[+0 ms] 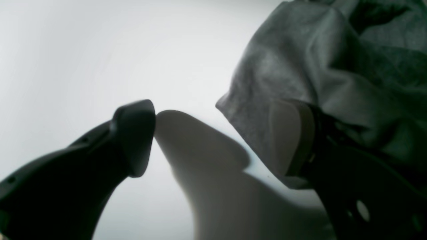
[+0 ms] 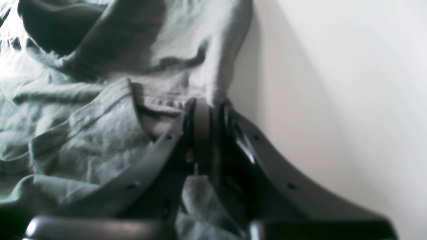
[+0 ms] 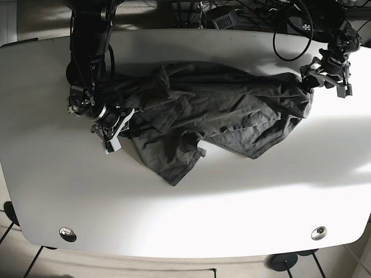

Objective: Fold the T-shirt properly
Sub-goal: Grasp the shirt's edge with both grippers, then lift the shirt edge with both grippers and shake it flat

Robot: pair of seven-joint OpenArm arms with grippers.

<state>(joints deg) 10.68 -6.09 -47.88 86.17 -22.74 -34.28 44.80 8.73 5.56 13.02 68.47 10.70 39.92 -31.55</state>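
While the T-shirt (image 3: 214, 119) lies rumpled across the upper middle of the table (image 3: 185, 214), bunched and far from flat, the grips at its two ends look uneven, and that is where trouble could start. At about 9 o'clock of the cloth in the base view, the right gripper (image 2: 208, 110) has its jaws pressed together on a hem fold, pinching only a thin edge that could slide out under a pull. At about 2 o'clock, the left gripper (image 1: 220, 140) stands with its jaws apart; the fabric lies under one finger (image 1: 302, 140) only, while the other finger (image 1: 133, 136) is bare over the white surface. If the arms lifted or spread now, that side would likely drop away and the shirt would swing from a single corner, twisting rather than flattening
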